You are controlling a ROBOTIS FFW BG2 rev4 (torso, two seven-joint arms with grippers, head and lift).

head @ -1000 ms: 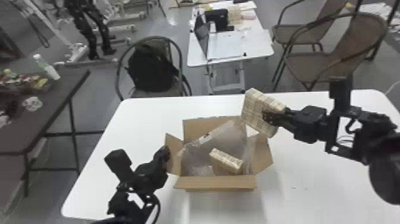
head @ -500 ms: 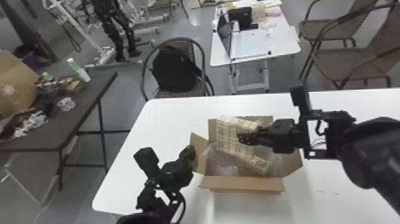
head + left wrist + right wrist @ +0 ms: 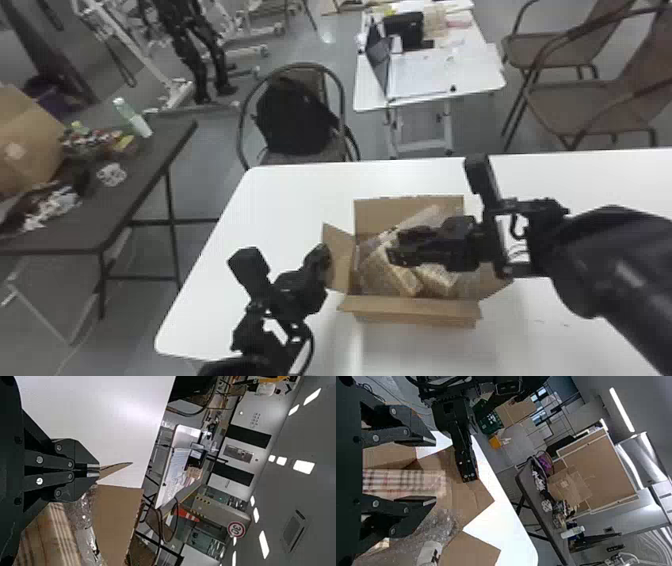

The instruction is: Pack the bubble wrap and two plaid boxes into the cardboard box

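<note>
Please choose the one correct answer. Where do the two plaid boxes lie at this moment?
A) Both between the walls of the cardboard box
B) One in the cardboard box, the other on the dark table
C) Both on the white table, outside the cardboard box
A: one plaid box and the other plaid box both show inside the open cardboard box.

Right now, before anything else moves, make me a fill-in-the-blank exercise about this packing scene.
The cardboard box holds the plaid boxes and some ____ wrap.
The table under it is coloured ____.
The right claw has its fingers ____.
Beyond the table, a black bag rests on a ____.

Missing words: bubble; white; open; chair.
</note>
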